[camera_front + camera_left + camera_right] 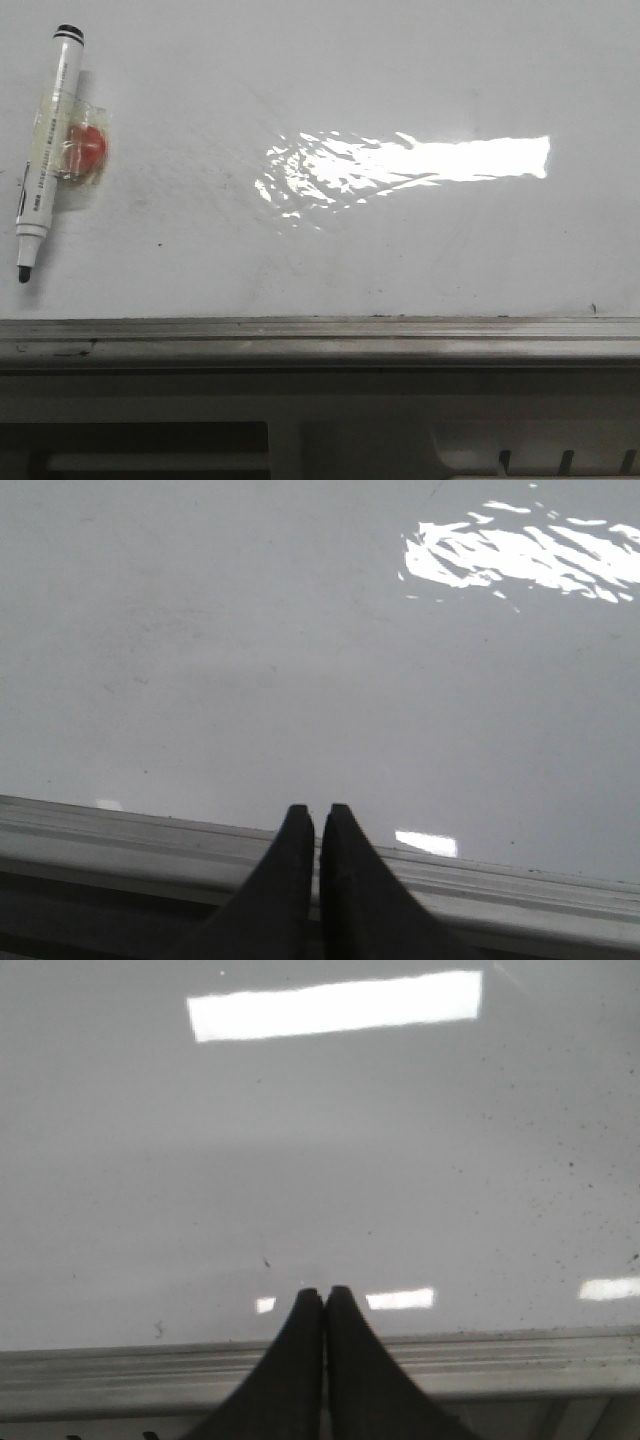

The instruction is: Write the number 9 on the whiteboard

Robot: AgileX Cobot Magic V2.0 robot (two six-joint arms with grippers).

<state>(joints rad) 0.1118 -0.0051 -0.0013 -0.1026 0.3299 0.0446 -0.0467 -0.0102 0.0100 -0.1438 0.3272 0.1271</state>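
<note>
Front view: the whiteboard [400,240] lies flat with glare across its middle and a grey ledge [320,335] at its near edge. A marker [46,150] lies at far left, uncapped tip toward the ledge, with an orange piece [88,148] taped to it. No 9 shows.

Left wrist view: the left gripper [317,815] is closed over the ledge.

Right wrist view: the right gripper [324,1295] is closed, empty, at the board's edge.
</note>
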